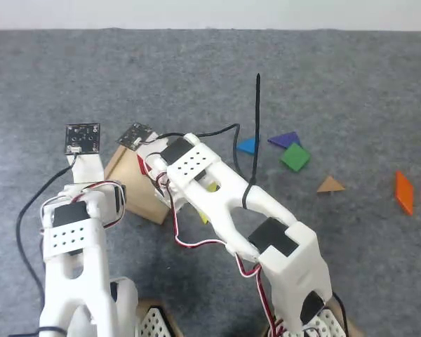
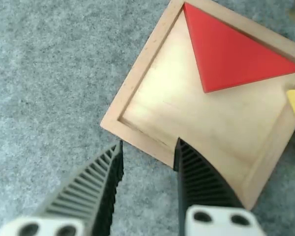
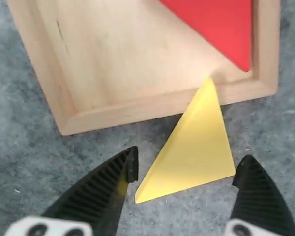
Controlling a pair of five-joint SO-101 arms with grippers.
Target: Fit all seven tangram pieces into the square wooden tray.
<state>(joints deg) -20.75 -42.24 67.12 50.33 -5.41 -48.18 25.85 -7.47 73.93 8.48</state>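
- The left end effector (image 2: 149, 144) hangs half open over one edge of the square wooden tray (image 2: 137, 73). One finger is above the tray's floor, the other is above the grey felt table (image 2: 44, 73) just outside the rim, and it holds nothing.
- The right end effector (image 3: 189, 164) is spread wide beside a neighbouring edge of the tray. Its fingers stand on either side of the large yellow wooden triangle (image 3: 196, 142) without gripping it.
- The yellow triangle lies outside the tray, its tip reaching onto the rim.
- Inside the tray, the large red wooden triangle (image 3: 216, 24) lies flat in one corner, just beyond the yellow tip.
- Well apart from the tray, past the right arm, five pieces lie loose on the table:
  - the small blue triangle (image 1: 247, 145)
  - the purple flat piece (image 1: 284, 139)
  - the green square (image 1: 295, 156)
  - the small tan triangle (image 1: 330, 185)
  - the orange parallelogram (image 1: 403, 192), farthest from the tray
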